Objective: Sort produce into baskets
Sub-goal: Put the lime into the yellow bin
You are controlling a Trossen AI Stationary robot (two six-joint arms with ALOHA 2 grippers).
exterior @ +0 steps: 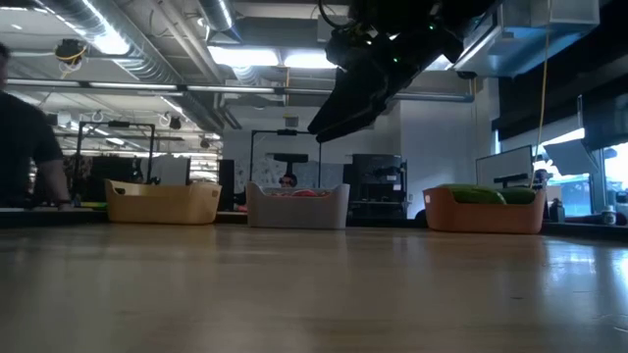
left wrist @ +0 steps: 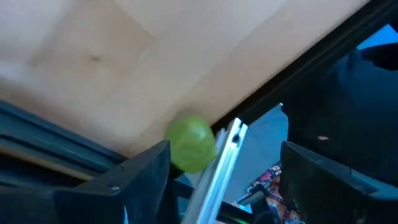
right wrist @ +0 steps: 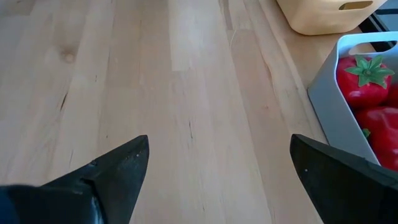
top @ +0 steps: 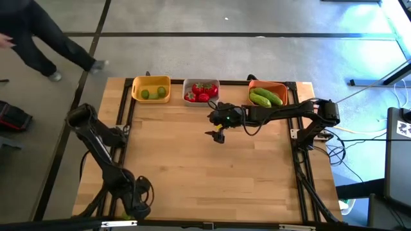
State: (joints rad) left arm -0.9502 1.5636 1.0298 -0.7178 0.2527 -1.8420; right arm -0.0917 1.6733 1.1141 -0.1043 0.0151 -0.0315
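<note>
A green lime shows at the table's near left corner, over the dark frame bar and beside a silver rail. I cannot tell what it rests on. My left gripper is open above that corner, the lime close to one fingertip. My right gripper hangs open over the table's middle with nothing between its fingers. At the far edge stand the yellow basket with limes, the grey basket with red tomatoes, and the orange basket with green cucumbers. My left gripper stands open with the lime right beside the tip of one finger. I cannot tell whether that finger touches the lime. The fingers slant down from above the table's near left corner.
Bare wood lies between the baskets and the near edge. Black frame bars run along the table's left and right sides. A person walks on the floor beyond the far left corner. Cables lie at the right.
</note>
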